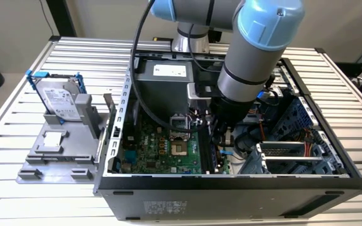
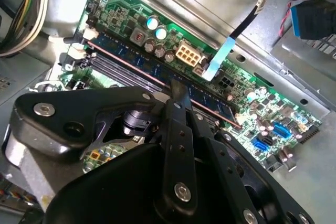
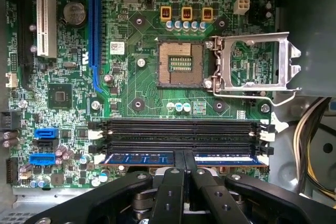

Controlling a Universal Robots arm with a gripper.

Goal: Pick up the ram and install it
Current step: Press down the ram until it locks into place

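The ram, a long thin stick with blue-tinted chips, lies along the slot of the green motherboard nearest my gripper, its ends between the white latches. In the second wrist view the ram runs diagonally across the board. My gripper is shut, its two black fingers side by side along the stick's length, with their tips at the middle of its upper edge. The same fingertips meet the stick in the second wrist view. In the exterior view the arm reaches down into the open computer case.
Three empty black slots lie beside the ram. The CPU socket is bare, its metal frame swung open. Yellow cables hang at the case side. On the table beside the case, a hard drive stands in a grey fixture.
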